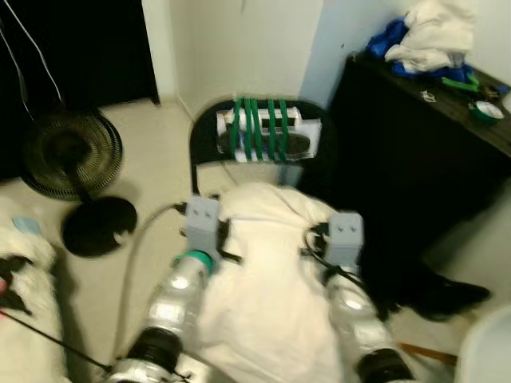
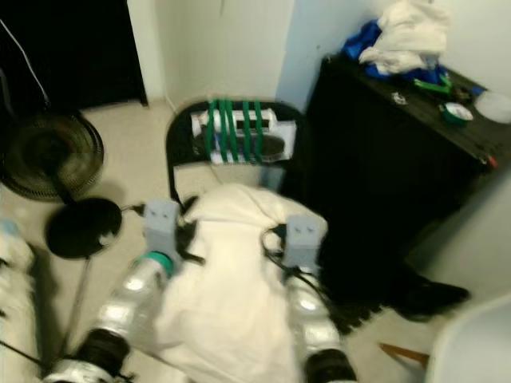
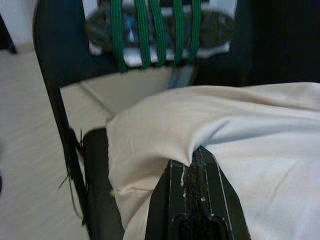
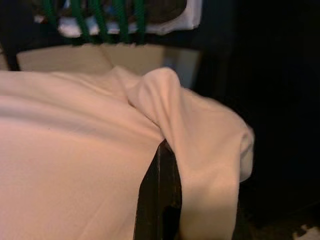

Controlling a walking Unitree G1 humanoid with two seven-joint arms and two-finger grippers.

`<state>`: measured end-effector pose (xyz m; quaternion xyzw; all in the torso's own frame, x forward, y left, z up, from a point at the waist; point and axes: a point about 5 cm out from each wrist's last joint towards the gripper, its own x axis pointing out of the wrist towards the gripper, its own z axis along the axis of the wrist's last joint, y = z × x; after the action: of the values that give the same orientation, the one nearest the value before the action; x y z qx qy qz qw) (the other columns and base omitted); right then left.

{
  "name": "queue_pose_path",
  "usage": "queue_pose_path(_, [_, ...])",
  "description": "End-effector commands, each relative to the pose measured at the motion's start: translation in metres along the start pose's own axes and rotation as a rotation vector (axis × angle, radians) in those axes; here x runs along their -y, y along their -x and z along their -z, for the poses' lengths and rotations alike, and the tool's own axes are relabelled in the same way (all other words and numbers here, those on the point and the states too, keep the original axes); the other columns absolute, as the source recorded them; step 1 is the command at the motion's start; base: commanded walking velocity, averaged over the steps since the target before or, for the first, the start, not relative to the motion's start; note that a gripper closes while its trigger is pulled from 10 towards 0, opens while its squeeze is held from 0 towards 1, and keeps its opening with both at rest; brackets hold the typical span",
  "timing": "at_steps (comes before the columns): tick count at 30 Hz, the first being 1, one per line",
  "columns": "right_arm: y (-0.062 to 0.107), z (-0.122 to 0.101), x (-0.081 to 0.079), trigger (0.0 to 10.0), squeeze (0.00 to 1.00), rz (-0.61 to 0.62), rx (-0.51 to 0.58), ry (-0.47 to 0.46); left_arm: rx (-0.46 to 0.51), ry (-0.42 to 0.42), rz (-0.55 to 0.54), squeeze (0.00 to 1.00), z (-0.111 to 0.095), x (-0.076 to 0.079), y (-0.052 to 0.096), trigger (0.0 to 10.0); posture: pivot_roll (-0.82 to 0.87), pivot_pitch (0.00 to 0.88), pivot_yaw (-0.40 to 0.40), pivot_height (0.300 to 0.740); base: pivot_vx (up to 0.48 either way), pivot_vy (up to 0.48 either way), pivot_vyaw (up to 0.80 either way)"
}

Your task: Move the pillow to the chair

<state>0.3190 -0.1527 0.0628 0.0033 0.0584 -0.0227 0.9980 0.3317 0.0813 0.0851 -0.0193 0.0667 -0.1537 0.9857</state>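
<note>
Two silver arms fill the bottom of the frame, and between them lies the pillow (image 1: 267,271), a soft cream cloth shape, creased and bunched at its far corners. The left gripper (image 3: 192,162) pinches a fold at the pillow's left edge; its black jaws are pressed together on the fabric, which puckers into a ridge there. The right gripper (image 4: 162,150) bites the opposite edge in the same way, jaws closed on a rolled lip of cloth that droops over them. The pillow's far end sits over the seat of the chair (image 1: 209,128), a dark frame with a thin tube back (green elastic cords (image 1: 259,128) are strung across the backrest, strapping a white and black bundle to it). In the left of the frame a round wire-grilled fan (image 1: 72,152) stands on the pale floor on its flat black disc base. At upper right stands a black cabinet (image 1: 415,144), its surface heaped with white and blue cloth (image 1: 423,36).
</note>
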Motion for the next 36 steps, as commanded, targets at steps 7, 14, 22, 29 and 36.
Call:
queue_pose_path(7, [-0.0028,-0.0107,-0.0028,10.0,0.0,0.003,0.057,-0.011,0.021,-0.012,-0.037,0.0,-0.0036,-0.012,0.0021,10.0,-0.07,0.0,-0.021,0.74,0.359,0.0,0.0])
queue_pose_path(14, [-0.0026,-0.0108,-0.0012,10.0,0.0,0.007,0.059,-0.009,0.023,-0.018,-0.048,0.0,-0.0038,-0.0118,0.0015,10.0,-0.08,0.0,-0.02,0.74,0.16,0.0,0.0])
queue_pose_path(22, [-0.0031,-0.0118,0.0002,10.0,0.0,0.011,0.062,-0.007,0.024,-0.019,-0.046,0.0,-0.0038,-0.0106,0.001,10.0,-0.09,0.0,-0.02,0.74,0.0,0.0,0.0])
queue_pose_path(29, [-0.0028,-0.0118,0.0013,10.0,0.0,0.015,0.062,-0.006,0.022,-0.051,-0.012,0.0,-0.0038,-0.0049,0.0002,10.0,-0.09,0.0,-0.018,0.74,0.0,-0.105,0.0])
queue_pose_path(36, [-0.0017,-0.0109,0.0001,10.0,0.0,0.019,0.061,-0.011,0.02,-0.055,-0.006,0.0,-0.0042,-0.0041,-0.0005,10.0,-0.09,0.0,-0.01,0.74,0.0,-0.47,0.0])
